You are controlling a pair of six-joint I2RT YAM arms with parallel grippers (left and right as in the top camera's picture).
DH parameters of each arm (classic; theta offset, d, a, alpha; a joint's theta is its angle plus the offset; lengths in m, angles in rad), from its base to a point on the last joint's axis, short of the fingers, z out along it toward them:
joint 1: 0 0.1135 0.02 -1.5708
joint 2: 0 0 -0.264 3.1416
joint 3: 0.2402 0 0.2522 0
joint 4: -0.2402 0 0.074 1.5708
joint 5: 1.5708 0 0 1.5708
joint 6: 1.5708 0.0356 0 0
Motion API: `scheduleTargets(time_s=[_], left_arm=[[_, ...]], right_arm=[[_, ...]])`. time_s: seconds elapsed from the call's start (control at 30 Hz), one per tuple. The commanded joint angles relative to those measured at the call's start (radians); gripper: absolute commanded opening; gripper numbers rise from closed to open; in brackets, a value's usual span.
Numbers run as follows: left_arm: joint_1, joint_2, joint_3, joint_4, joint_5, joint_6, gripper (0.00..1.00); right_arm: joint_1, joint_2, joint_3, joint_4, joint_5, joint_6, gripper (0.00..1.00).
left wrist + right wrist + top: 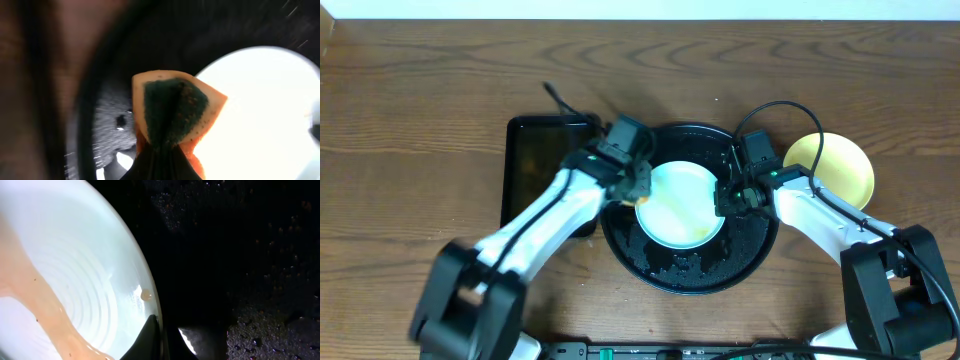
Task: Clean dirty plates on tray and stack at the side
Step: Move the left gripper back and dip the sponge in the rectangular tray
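Round tray [748,252]: it sits mid-bench and holds one mint plate [678,203]. Wet specks dot its black floor below and to the right of the plate.
Mint plate: it lies inside the round tray, near the middle. A pale orange-yellow film pools along its near edge.
Yellow plate [832,168]: you'll find it on the bare bench [420,100] just right of the round tray, outside it, with nothing on it.
Rectangular tray [542,172]: it is just left of the round tray. The left arm crosses its near corner, and its contents cannot be made out.
Left tool [638,188]: it is pressed together on a sponge [172,112] at the plate's left rim.
Right tool [728,196]: it pinches the mint plate's right rim. One dark finger [152,337] lies over the edge, and the other is mostly cut off by the frame.
Hidden or unclear: from overhead, both tool bodies cover the plate's rim where they meet it, and the sponge is barely visible.
Left wrist only: you see the sponge folded, orange with a dark green scouring face. The plate is blown out white, and the tray rim is blurred.
Right wrist only: you see the plate's concentric ridges, a peach streak running across it, and a small bead near the rim.
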Motion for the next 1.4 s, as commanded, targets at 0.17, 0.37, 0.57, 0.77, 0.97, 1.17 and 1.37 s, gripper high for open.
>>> scheduleTargets(time_s=[0.17, 0.37, 0.57, 0.77, 0.97, 1.17, 1.37], left_arm=[[0.061, -0.155, -0.002, -0.069, -0.144, 0.023, 0.08], [0.196, -0.153, -0.003, -0.074, -0.156, 0.025, 0.08], [0.402, -0.093, -0.027, -0.030, 0.119, 0.124, 0.07], [0.515, 0.085, -0.027, 0.001, 0.426, 0.252, 0.08], [0.598, 0.187, -0.027, -0.023, 0.306, 0.265, 0.08], [0.629, 0.143, -0.025, -0.076, 0.034, 0.179, 0.08], [0.592, 0.055, -0.025, -0.061, 0.034, 0.180, 0.07]], right_arm=[[0.012, -0.006, -0.006, -0.008, 0.037, 0.006, 0.06], [0.012, -0.006, -0.006, -0.009, 0.037, 0.006, 0.06], [0.012, -0.006, -0.006, -0.009, 0.037, 0.006, 0.06], [0.012, -0.006, -0.006, -0.011, 0.037, 0.006, 0.05], [0.012, -0.006, -0.006, -0.013, 0.037, 0.006, 0.04], [0.012, -0.006, -0.006, -0.013, 0.037, 0.006, 0.04], [0.012, -0.006, -0.006, -0.016, 0.037, 0.006, 0.04]])
